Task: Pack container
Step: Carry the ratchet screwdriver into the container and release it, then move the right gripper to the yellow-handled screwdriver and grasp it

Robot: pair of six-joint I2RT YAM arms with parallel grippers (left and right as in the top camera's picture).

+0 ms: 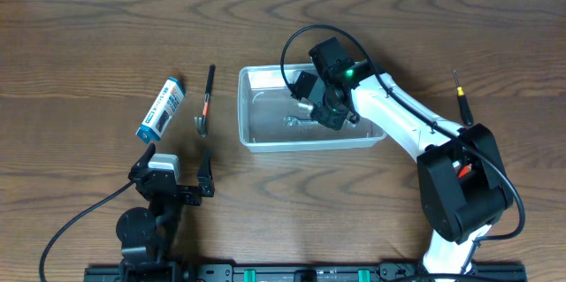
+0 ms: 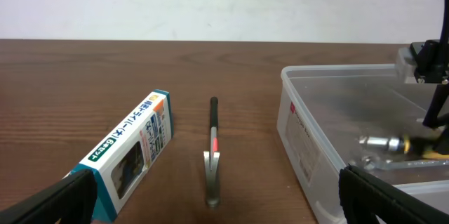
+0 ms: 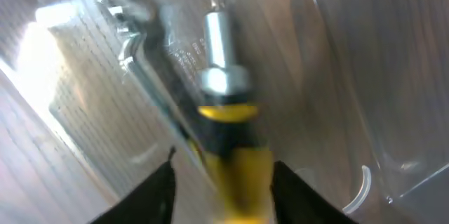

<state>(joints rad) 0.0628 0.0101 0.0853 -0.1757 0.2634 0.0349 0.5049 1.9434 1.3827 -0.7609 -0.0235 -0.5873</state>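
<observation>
From above, the left gripper [image 1: 177, 160] is held well above the wooden table [image 1: 88, 34] with its fingers spread wide and nothing between them. Just ahead of those fingers a blue-and-white carton [image 1: 161, 108] is lying at a slant. Beside it lies a black-handled tool [image 1: 206, 101] with a red band and a metal head, its head end nearer the fingers. The container [image 1: 241, 110] is resting ahead and to the right of them, beyond the tool. The right gripper [image 1: 308, 116] is reaching down inside the container, with a wrench [image 1: 293, 123] lying on the floor just beside its fingers. Well behind that arm a screwdriver [image 1: 462, 98] is lying on the bare wood.

From the left wrist, the carton is lying just past the left finger [image 2: 49, 203] and the black-handled tool is pointing away between the two fingers. The container's near corner is rising in front of the right finger [image 2: 393, 196]. Inside it a nut driver [image 2: 382, 142] with a yellow handle is showing.

From the right wrist, blurred, the dark fingers [image 3: 158, 196] are standing parted either side of the yellow handle, with a gap showing on the wrench's side. The container floor is lying right under them, its wall curving up to the right.
</observation>
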